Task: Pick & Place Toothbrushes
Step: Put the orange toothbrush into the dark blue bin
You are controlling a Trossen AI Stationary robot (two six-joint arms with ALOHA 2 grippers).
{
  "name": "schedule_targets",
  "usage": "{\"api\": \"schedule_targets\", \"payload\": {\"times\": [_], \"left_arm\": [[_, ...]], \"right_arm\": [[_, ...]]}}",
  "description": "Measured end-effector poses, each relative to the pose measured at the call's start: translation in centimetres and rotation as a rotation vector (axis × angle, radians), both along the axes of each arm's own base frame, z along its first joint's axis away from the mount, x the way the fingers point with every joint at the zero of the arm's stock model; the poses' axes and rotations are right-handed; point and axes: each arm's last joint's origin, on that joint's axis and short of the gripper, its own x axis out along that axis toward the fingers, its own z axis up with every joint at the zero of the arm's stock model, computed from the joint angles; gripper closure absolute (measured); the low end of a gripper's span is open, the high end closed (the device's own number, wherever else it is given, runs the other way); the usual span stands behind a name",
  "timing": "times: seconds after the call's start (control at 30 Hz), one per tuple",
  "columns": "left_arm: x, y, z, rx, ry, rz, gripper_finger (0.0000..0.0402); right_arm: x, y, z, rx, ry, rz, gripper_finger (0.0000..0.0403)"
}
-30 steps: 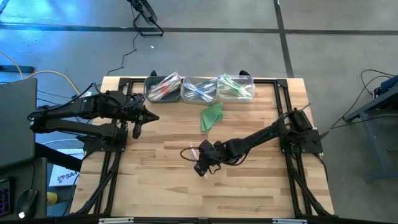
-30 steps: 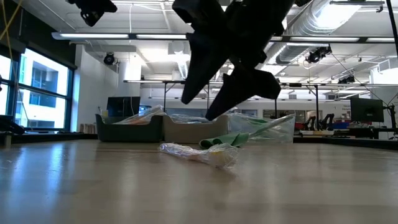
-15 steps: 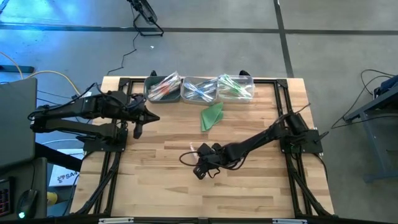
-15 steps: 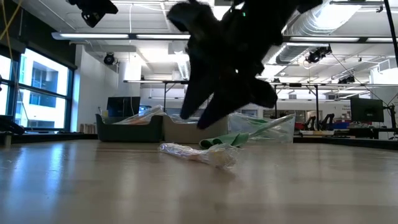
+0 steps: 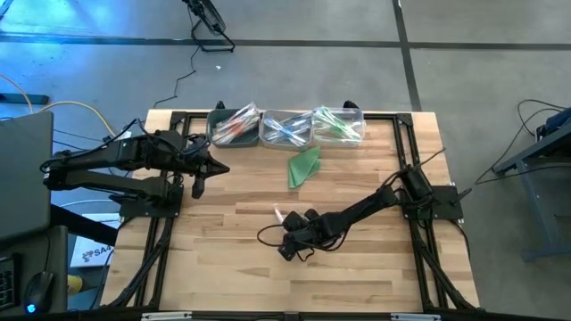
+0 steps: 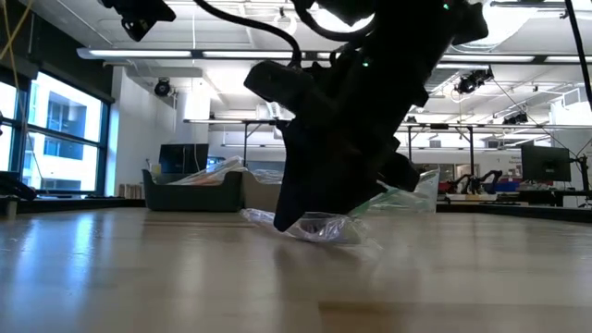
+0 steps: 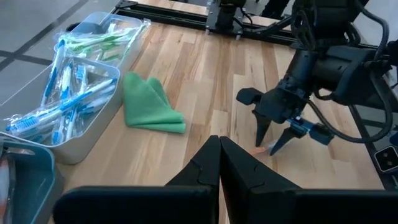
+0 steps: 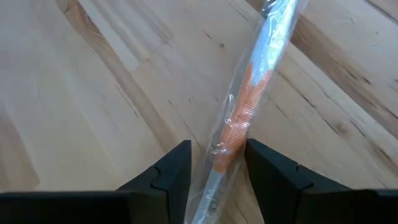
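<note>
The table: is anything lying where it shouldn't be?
Yes. One wrapped orange toothbrush lies loose on the bare table, away from the three bins of toothbrushes at the far edge. The right gripper straddles it. A green cloth also lies crumpled near the bins.

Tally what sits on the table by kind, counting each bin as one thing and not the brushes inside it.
Bins of toothbrushes: 3
Green cloth: 1
Loose wrapped toothbrush: 1
Total: 5

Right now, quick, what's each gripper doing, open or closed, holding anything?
Left gripper: closed, empty, waiting near the bins.
Right gripper: open, fingers either side of a wrapped orange toothbrush on the table, not yet gripping it.
</note>
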Motion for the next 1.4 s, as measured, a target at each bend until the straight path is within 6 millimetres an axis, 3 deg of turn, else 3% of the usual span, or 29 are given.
{"api": "schedule_targets", "payload": {"times": [0.3, 0.63, 0.87, 1.03, 1.4], "left_arm": [[0.0, 0.0, 0.0, 0.000, 0.000, 0.000, 0.0401], [0.0, 0.0, 0.0, 0.000, 0.000, -0.004, 0.0401], [0.0, 0.0, -0.1, 0.017, 0.008, -0.012, 0.0401], [0.0, 0.0, -0.1, 0.019, 0.010, -0.012, 0.0401], [0.0, 0.0, 0.0, 0.013, 0.004, -0.009, 0.0401]], "right_arm": [[-0.3, -0.8, -0.3, -0.059, 0.044, -0.041, 0.0264], [-0.1, -1.3, -0.3, -0.052, 0.027, -0.073, 0.0385], [0.2, -1.3, 0.1, -0.039, -0.011, -0.071, 0.0398], [0.0, -1.3, 2.1, -0.029, -0.052, -0.045, 0.0401], [-1.9, -3.5, 10.6, -0.149, -0.202, -0.021, 0.0400]]}}
